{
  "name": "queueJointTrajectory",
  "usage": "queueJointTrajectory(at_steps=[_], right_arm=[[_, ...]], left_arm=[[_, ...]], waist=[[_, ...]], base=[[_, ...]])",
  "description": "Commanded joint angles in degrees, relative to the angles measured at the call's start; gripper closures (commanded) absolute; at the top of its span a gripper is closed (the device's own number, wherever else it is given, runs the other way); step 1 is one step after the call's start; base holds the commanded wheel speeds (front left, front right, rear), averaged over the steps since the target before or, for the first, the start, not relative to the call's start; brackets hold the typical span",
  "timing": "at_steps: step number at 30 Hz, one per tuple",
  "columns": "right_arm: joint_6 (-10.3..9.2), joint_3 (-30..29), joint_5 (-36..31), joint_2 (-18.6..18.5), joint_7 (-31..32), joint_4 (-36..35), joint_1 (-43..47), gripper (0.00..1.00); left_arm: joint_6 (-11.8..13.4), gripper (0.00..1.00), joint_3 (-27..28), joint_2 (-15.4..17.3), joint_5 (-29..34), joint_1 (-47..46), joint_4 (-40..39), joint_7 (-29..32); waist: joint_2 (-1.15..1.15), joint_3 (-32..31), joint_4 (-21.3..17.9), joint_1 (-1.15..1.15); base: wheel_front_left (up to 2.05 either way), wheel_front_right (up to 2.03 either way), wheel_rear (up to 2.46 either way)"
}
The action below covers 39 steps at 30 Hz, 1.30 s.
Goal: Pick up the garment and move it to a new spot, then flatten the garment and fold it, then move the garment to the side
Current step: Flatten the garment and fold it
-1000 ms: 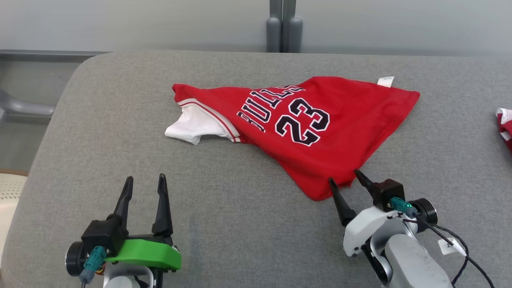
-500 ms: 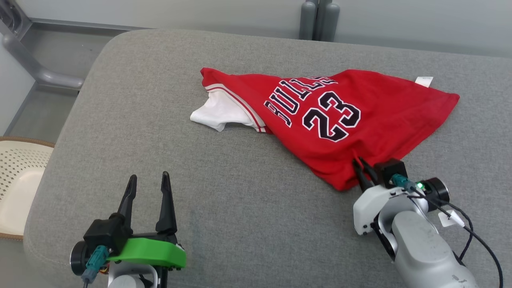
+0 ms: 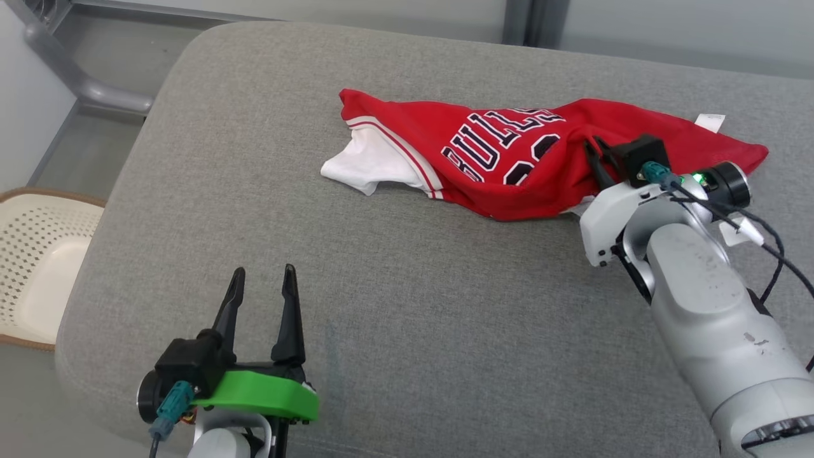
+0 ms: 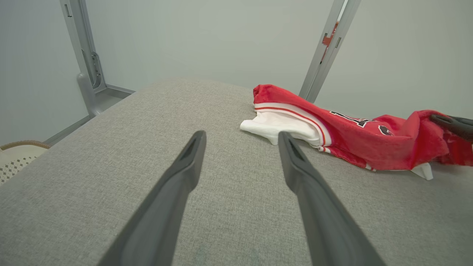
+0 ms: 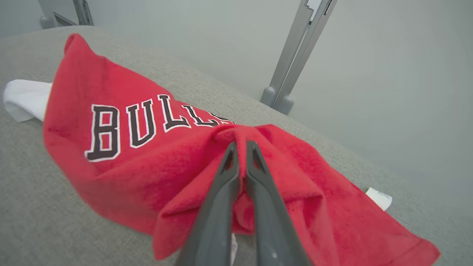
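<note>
Your red basketball jersey with white trim [image 3: 483,165] sits toward the far edge of the grey fabric-covered pad [image 3: 407,318], right of centre. It looks light and floppy, so expect it to drape and drag rather than lift flat. Your right gripper [image 3: 594,151] is pinched closed on a bunched ridge of red cloth mid-body. I can't quite tell if it caught both layers. Your left gripper [image 3: 264,272] hangs spread wide and empty by the near edge. I'd take a hem corner with it.
</note>
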Motion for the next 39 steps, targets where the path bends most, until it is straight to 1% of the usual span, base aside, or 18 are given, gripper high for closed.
queueJointTrajectory(at_steps=[1,6,10,12,13,18,22,25,28,32,36,39], right_arm=[[-0.04,0.5,0.4,-0.8,0.6,1.9,-1.8,1.00],[-0.04,0.8,1.2,-2.8,2.0,9.0,-6.4,1.00],[-0.04,0.2,1.3,-3.7,1.2,12.9,-9.1,1.00],[-0.04,-0.3,1.0,-3.9,0.6,14.3,-9.9,0.19],[-0.04,-0.7,1.1,-3.9,0.1,14.9,-10.2,0.00],[-0.04,-2.1,2.7,-2.5,-2.6,15.6,-10.8,0.00],[-0.04,-2.6,4.9,-2.0,-3.7,13.2,-9.7,0.00],[-0.04,-2.8,7.0,-2.1,-3.8,8.3,-7.7,0.00],[-0.04,-2.7,9.3,-2.5,-3.8,1.5,-3.0,0.00],[-0.04,-2.6,12.5,-2.7,-3.8,-5.9,3.9,0.00],[-0.04,-1.4,15.6,-1.5,-3.8,-10.5,10.6,0.00],[-0.04,-0.4,17.5,-0.7,-3.8,-11.2,13.0,0.00]], left_arm=[[0.3,0.00,-0.4,0.0,-0.3,-1.0,0.3,0.0],[0.4,0.00,-2.2,0.0,-1.1,-1.8,0.6,0.0],[0.6,0.00,-3.0,0.0,-1.4,-2.2,0.8,0.0],[0.6,0.00,-3.2,0.0,-1.4,-2.3,0.9,0.0],[0.7,0.00,-3.2,0.0,-1.3,-2.3,0.9,0.0],[0.6,0.00,-2.8,0.0,-0.6,-1.9,1.1,0.0],[0.3,0.00,-2.3,0.0,0.3,-1.2,1.1,0.0],[-0.1,0.00,-1.7,0.0,1.0,-0.7,1.0,0.0],[-0.2,0.00,-1.3,0.0,1.4,-0.2,1.0,0.0],[-0.5,0.00,-1.0,0.0,1.9,0.1,0.8,0.0],[-0.5,0.00,-0.5,0.1,2.3,0.5,0.6,0.0],[-0.7,0.00,-0.2,0.1,2.5,0.2,0.6,0.0]], waist=[[0.00,1.3,2.1,0.00],[0.00,2.6,4.7,0.00],[0.00,3.3,5.8,0.00],[0.00,3.5,6.0,0.00],[0.00,3.5,5.9,0.00],[0.00,2.5,3.7,0.00],[0.00,1.1,0.9,0.00],[0.00,0.3,-1.4,0.00],[0.00,-0.4,-3.6,0.00],[0.00,-0.6,-5.2,0.00],[0.00,-0.1,-6.4,0.00],[0.00,0.5,-6.6,0.00]], base=[[0.00,0.00,0.00],[0.00,0.00,0.00],[0.00,0.00,0.00],[0.00,0.00,0.00],[0.00,0.00,0.00],[0.00,0.00,0.00],[0.00,0.00,0.00],[0.00,0.00,0.00],[0.00,0.00,0.00],[0.00,0.00,0.00],[0.00,0.00,0.00],[0.00,0.00,0.00]])
